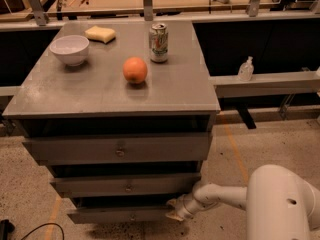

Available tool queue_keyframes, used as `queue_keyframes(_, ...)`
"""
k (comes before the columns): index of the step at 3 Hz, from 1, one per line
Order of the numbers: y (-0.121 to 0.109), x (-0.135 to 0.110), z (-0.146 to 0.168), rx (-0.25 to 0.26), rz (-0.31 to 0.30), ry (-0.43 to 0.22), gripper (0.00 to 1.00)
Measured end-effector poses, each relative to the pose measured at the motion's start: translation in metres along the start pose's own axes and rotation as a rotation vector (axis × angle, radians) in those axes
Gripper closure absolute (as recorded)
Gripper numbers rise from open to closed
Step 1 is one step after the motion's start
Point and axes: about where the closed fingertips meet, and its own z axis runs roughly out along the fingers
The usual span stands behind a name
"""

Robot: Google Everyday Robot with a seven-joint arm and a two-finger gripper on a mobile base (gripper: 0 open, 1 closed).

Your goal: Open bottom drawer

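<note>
Camera view puts your end effector (172, 213) low at the right end of the bottom drawer (115, 215), whose long front runs leftward from it, lowest under the counter (75, 91). Its centre knob (132, 217) lies to the left. You cannot tell how wide the end effector stands.

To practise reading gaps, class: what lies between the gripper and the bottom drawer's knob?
Only bare grey panel, in the camera view: the gripper is at the right end of the bottom drawer, its knob further left.
</note>
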Motion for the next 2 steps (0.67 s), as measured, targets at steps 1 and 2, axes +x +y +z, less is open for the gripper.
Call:
queue_keyframes(1, 0.0145, -0.002, 0.0008, -0.028, 0.012, -0.008, 1.0)
queue_keyframes(2, 0.0147, -0.002, 0.0008, -0.028, 0.012, -0.008, 1.0)
